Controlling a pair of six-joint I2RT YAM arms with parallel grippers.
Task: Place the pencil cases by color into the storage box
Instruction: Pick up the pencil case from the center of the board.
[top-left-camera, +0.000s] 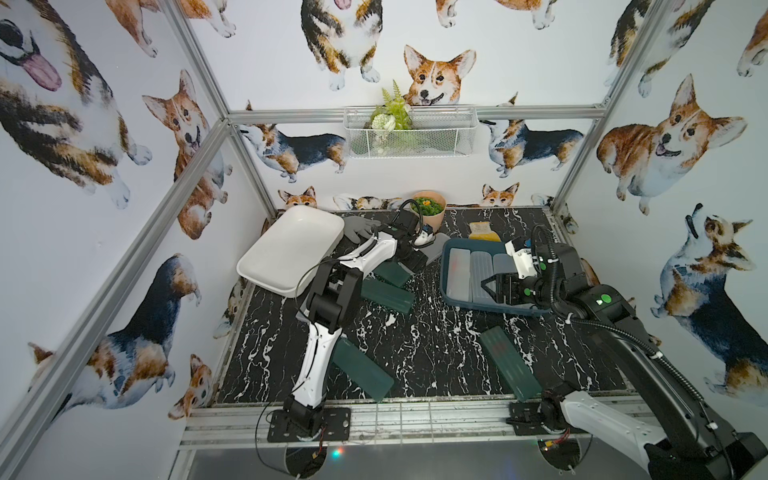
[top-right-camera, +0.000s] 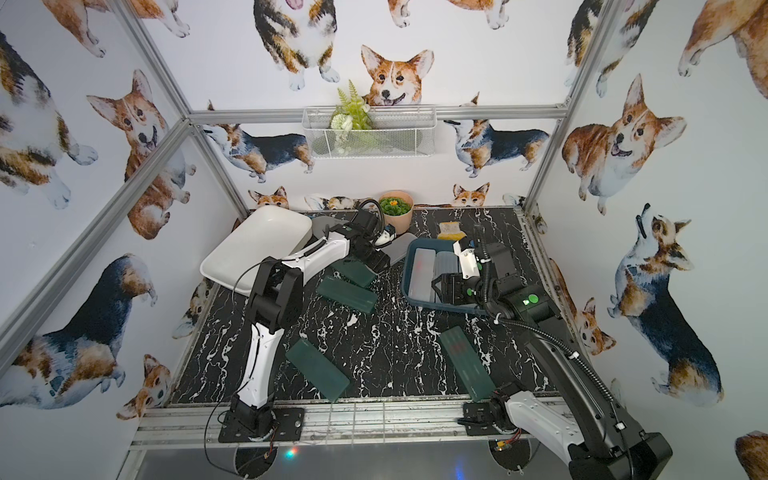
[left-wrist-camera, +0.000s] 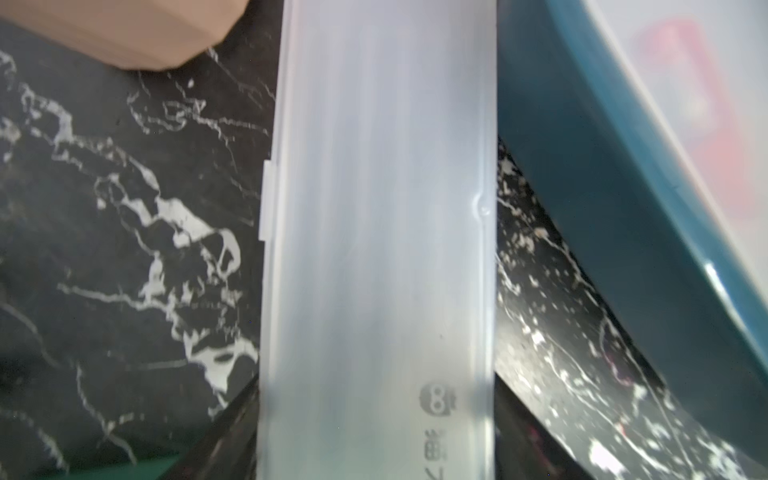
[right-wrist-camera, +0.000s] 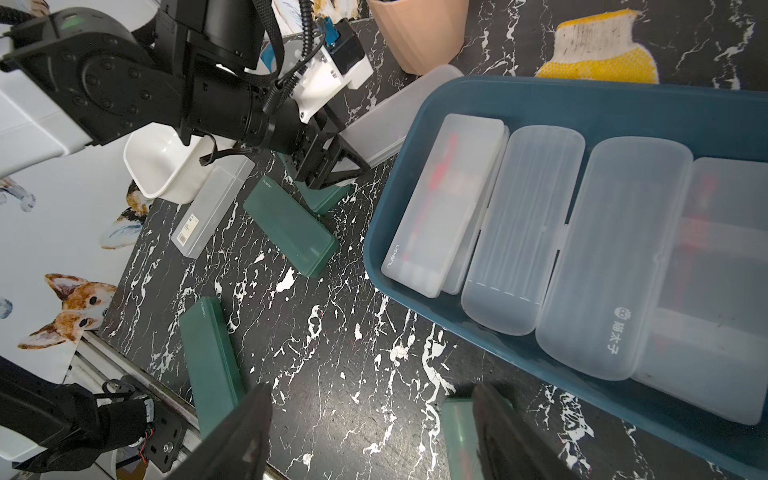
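Sorting roughly half done: teal tub (top-left-camera: 446, 270), right, holds at least four frosted cases (right-wrist-camera: 523, 228); white tub (top-left-camera: 291, 245), far left, is empty. Four green cases (top-left-camera: 363, 368) lie on the table (top-left-camera: 436, 353), one loose frosted case (right-wrist-camera: 212, 208) beside the white tub. Left gripper (right-wrist-camera: 336, 172) grips a further frosted case (left-wrist-camera: 374, 208) beside the teal tub; right gripper (right-wrist-camera: 370, 399) gapes empty above its near rim.

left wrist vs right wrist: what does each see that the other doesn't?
Left wrist only: latch tab and logo on the clear case. Right wrist only: white tub, yellow glove, labelled case, open right claw. Both: blue tub, pot, table, left claw shut on that case.
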